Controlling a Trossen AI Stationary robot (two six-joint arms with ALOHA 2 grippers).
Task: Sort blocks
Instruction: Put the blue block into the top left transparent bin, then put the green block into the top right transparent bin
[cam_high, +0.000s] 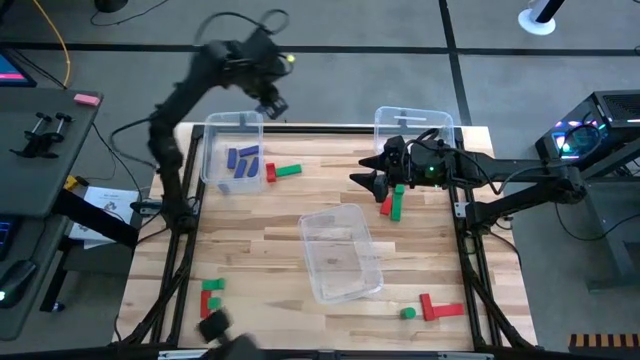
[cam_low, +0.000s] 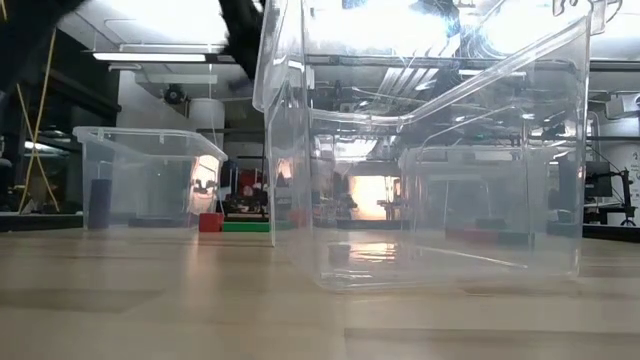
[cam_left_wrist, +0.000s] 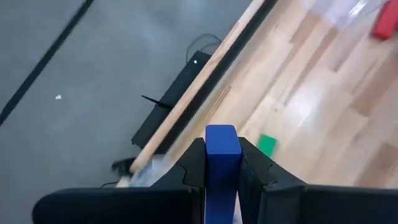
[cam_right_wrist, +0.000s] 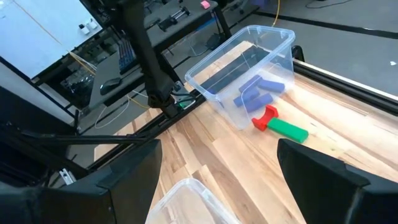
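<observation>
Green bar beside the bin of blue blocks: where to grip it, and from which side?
Grip the green bar across its long sides, mid-length, straight down from above: it lies flat and a red block touches one end. The open right end effector is free; the left end effector holds a blue block.

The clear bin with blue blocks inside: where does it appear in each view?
High view: the bin is at the table's upper left.
Low view: at the left, far back.
Left wrist view: cannot tell.
Right wrist view: upper middle.
Shared landmark: the red-and-green block pair beside it.
</observation>
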